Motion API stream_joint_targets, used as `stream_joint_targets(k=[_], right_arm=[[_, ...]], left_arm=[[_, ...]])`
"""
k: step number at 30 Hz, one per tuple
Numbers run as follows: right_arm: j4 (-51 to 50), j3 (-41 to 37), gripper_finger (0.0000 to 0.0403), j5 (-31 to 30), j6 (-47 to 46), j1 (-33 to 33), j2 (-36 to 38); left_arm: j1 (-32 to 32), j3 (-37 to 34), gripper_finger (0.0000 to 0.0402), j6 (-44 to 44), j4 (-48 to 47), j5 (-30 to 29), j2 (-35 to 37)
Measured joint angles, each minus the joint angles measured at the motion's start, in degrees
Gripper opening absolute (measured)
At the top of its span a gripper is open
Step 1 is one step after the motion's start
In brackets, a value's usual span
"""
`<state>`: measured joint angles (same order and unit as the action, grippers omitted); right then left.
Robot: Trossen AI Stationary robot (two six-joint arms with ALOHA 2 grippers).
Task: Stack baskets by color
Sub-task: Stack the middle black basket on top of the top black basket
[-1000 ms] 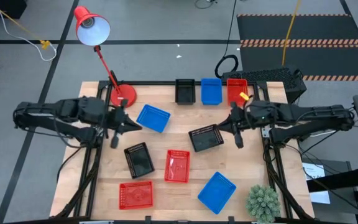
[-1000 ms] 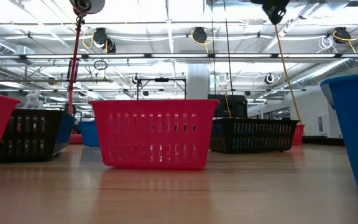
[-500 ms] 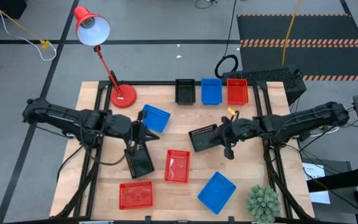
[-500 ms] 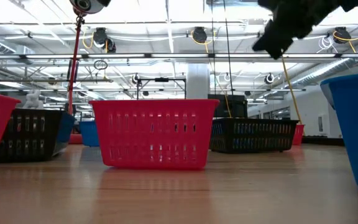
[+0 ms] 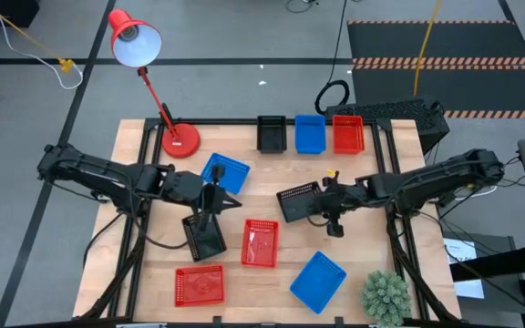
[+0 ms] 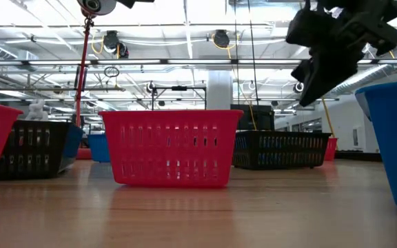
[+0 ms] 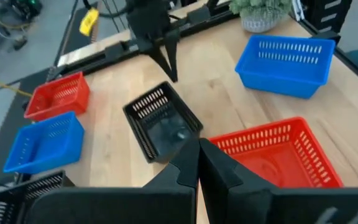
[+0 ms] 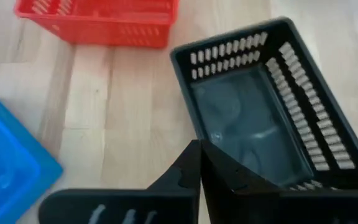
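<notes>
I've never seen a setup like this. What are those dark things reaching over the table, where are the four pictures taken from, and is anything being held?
They are two robot arms. The overhead picture shows the whole table; another looks level across it; two come from cameras on the wrists. On the wood lie nine small baskets: a black, blue and red one in a row at the far edge, six scattered. A red lamp and a small plant stand at corners. The left gripper hangs by a black basket, the right gripper by another black basket. Both have fingers shut, holding nothing.

One camera looks straight down on the whole table [image 5: 272,273]. One sits low on it, looking across. Two ride the arms, close up.
</notes>
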<state>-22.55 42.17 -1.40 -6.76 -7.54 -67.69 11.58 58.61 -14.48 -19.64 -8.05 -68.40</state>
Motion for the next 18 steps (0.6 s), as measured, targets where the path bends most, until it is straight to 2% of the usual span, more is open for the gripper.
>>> stream_joint_targets(k=[11,15,18], right_arm=[[1.5,0.0,0.0083,8.0,3.5,5.0,-7.0],[1.2,0.0,0.0094,9.1,4.6,5.6,-8.8],[1.3,0.0,0.0094,8.8,6.9,5.7,-9.8]], left_arm=[[-2.5,0.0,0.0008,-1.0,3.3,0.2,0.0],[-3.1,0.0,0.001,-0.9,3.3,0.5,-0.3],[-3.4,0.0,0.0027,-0.9,3.4,0.5,-2.0]])
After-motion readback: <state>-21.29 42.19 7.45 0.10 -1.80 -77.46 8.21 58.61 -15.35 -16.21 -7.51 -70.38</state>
